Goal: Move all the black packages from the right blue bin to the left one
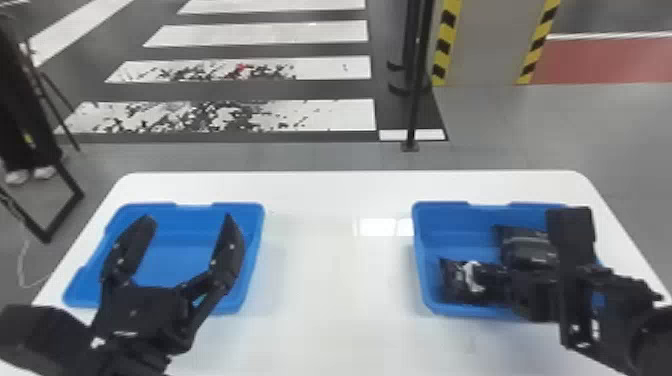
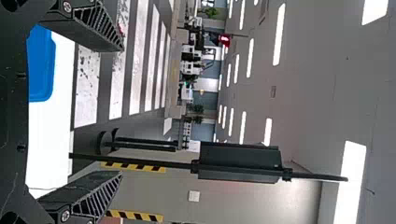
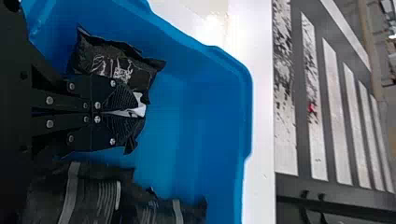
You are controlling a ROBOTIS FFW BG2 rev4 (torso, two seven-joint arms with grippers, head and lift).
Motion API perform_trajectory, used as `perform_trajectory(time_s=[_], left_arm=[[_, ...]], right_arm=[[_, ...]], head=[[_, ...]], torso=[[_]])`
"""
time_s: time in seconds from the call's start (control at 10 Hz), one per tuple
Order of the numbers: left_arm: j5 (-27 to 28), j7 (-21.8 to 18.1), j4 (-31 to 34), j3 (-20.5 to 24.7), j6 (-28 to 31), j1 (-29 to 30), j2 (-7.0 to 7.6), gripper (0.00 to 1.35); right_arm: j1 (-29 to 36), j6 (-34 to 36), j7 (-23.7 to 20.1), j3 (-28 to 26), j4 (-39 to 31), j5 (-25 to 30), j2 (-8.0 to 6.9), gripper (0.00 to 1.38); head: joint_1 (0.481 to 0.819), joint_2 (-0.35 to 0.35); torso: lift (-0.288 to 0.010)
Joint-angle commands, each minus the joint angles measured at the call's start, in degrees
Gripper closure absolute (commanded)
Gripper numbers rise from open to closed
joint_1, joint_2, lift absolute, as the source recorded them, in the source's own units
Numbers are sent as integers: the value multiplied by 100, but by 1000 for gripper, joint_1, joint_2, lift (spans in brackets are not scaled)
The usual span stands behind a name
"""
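In the right bin [image 1: 457,241], my right gripper [image 1: 486,276] is clamping a crinkled package [image 1: 454,286]; my flat-fingered left gripper [image 1: 189,219] is hanging open.

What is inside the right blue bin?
The right blue bin holds at least two black packages. The right gripper covers part of it, so I cannot count exactly.

white table [image 1: 340,300]; grey floor [image 1: 505,130], white stripes [image 1: 270,33]; ceiling lights [image 2: 279,35]; far green shapes [image 2: 210,11], perhaps plants.
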State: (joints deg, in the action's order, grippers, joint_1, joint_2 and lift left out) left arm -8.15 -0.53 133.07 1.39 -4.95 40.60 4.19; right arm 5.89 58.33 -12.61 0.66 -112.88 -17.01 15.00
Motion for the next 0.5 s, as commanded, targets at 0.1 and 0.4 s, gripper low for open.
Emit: perform_trajectory(time_s=[0.1,0.4], left_arm=[[-31,0,-25,21,-152,18,-15,98],[-773,0,3,-276,-265,-52,73,98]], right_arm=[[634,-771,144,-774,-869,-13,-190,1179],[451,-1853,-348,-740,-588,-1373,-182,1179]], head=[[695,17],[695,-3]], torso=[[-132],[-132]])
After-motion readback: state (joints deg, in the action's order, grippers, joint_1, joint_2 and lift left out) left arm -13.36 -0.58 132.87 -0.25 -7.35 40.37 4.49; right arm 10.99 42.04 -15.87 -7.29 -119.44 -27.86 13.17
